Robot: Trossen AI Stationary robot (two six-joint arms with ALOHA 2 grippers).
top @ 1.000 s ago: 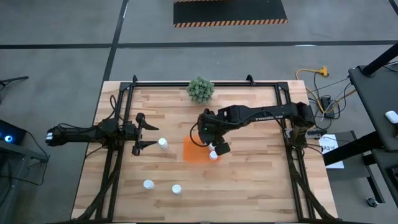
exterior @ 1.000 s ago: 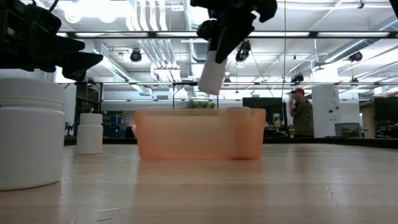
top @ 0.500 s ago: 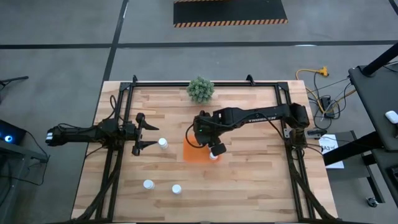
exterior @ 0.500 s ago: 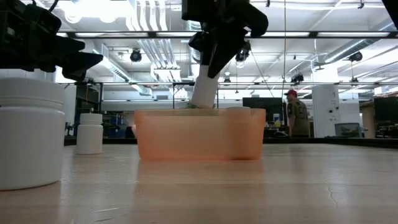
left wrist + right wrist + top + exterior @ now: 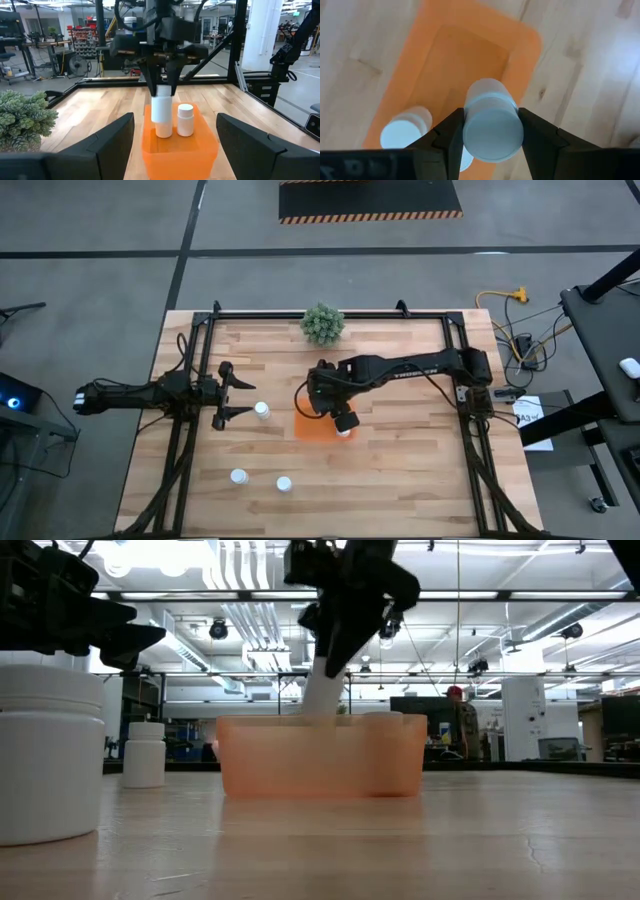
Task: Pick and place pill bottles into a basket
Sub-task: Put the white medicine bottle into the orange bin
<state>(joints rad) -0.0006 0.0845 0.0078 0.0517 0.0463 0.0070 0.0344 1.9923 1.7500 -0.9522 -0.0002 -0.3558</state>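
Note:
My right gripper is over the orange tray and is shut on a white pill bottle, whose lower end is down inside the tray. A second bottle stands upright on the tray floor beside it. My left gripper waits open and empty at the table's left, next to a bottle standing on the table. Two more bottles stand near the front edge. My right gripper pinches the bottle's upper end between its two fingers, one on each side. The fingers come from above, pointing down. The bottle hangs tilted below them, its lower end inside the tray; I cannot tell whether it touches the floor.
A small green bushy plant stands at the table's far edge, behind the tray. In the low view two bottles stand at the left of the tray. A person stands in the room beyond the table.
My right gripper has gone down and a little toward the table's left edge with the bottle. The bottle, at first clear above the tray's rim, now has its lower end inside the tray and stays tilted.

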